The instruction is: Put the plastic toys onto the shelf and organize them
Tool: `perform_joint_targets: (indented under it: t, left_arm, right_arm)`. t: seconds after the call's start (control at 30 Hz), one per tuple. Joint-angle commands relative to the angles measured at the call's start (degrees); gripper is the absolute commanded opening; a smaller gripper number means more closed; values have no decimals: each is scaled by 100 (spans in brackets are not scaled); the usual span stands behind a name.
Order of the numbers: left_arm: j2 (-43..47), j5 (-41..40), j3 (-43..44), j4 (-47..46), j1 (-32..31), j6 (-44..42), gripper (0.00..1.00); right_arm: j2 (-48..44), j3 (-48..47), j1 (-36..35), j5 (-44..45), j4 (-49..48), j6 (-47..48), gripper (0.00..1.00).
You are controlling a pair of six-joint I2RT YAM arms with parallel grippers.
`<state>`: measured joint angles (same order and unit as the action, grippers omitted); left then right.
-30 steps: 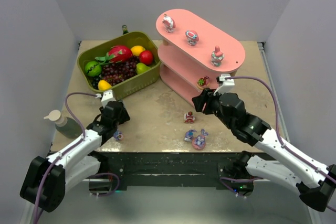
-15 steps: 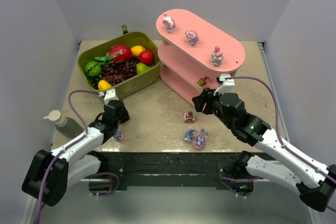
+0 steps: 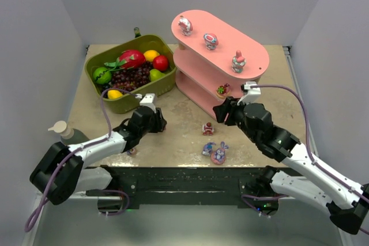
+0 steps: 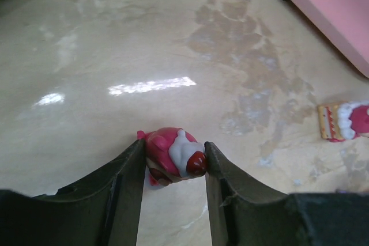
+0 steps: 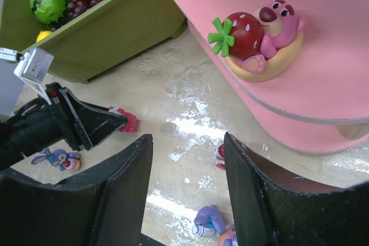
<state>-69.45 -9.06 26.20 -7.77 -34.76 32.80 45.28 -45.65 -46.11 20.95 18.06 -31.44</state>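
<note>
Pink shelf stands at the back right of the table in the overhead view. Three top-board toys stand in a row on it, and a bear figurine sits on the tier below. Olive basket of fruit is just left of it. Left gripper is low over mid-table, right gripper is close to the shelf's lower tiers. From here I can't tell jaw gaps or what's in either. Loose on the table: a red-white toy, a blue pair near the front edge, and one more small toy by the left forearm.

Left wrist view settles the left side. Both fingers are pinched narrow on a pink toy with a white and red front. The toy is at or just above the table surface, can't tell which. The shelf's edge is in the top right corner, well apart.

Right wrist view: its jaws are partly open with nothing between them, only table below. It looks straight at the bear hugging a strawberry on the pink board. It also shows the left gripper side-on with the pink toy at its tips, and a purple bunny lying behind it.
</note>
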Motion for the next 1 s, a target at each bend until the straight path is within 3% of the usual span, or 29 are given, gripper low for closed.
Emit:
perform_joint_targets:
  t: [0.0,0.4,0.67,0.97]
  left_arm:
    - [-323,36,447,-533,-180,-221,0]
    - [-411,159,2582,767,-487,-221,0]
    - [-1307,185,4119,1260,-760,-441,0]
    - [-1809,106,4833,1156,-1032,-687,0]
  right_arm:
    - [-142,-216,14,207,65,103,56]
    - [-493,-427,14,857,584,103,55]
    - [-774,-664,14,1210,926,112,56]
    - [-1029,-674,14,1350,1146,191,57]
